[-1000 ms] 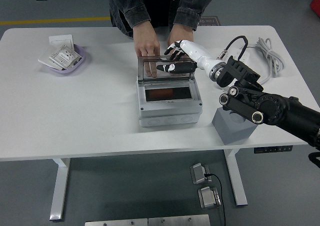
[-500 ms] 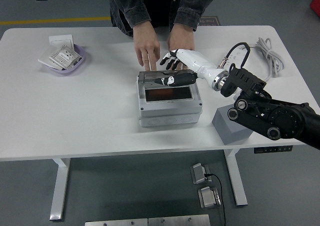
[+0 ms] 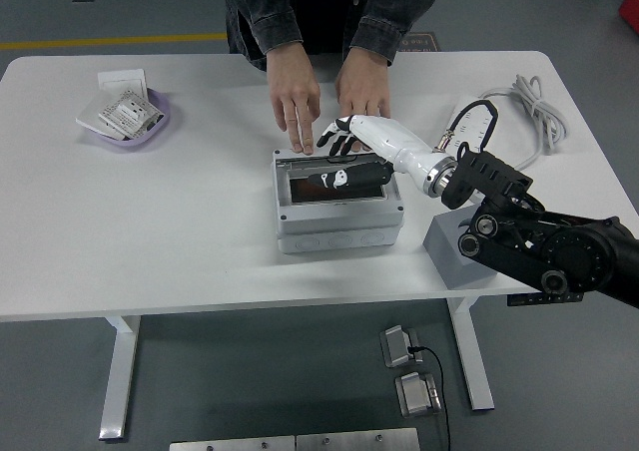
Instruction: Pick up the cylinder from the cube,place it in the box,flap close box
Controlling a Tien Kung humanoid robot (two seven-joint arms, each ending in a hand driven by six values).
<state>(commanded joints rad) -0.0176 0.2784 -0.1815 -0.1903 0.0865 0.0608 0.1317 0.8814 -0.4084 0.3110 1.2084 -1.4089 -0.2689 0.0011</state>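
We see our right hand (image 3: 351, 150) lying flat with fingers spread on the clear flap (image 3: 334, 179) of the grey box (image 3: 339, 217), gripping nothing, and the flap lies down over the opening, with a dark red shape under it that may be the cylinder, though we cannot tell for sure. A person's two hands (image 3: 329, 100) rest at the box's far edge, just beside our fingers, so that side is crowded. The grey cube (image 3: 454, 251) sits near the desk's (image 3: 180, 222) front right edge under our forearm, while the purple bowl (image 3: 130, 122) lies well apart at far left with bare desk between.
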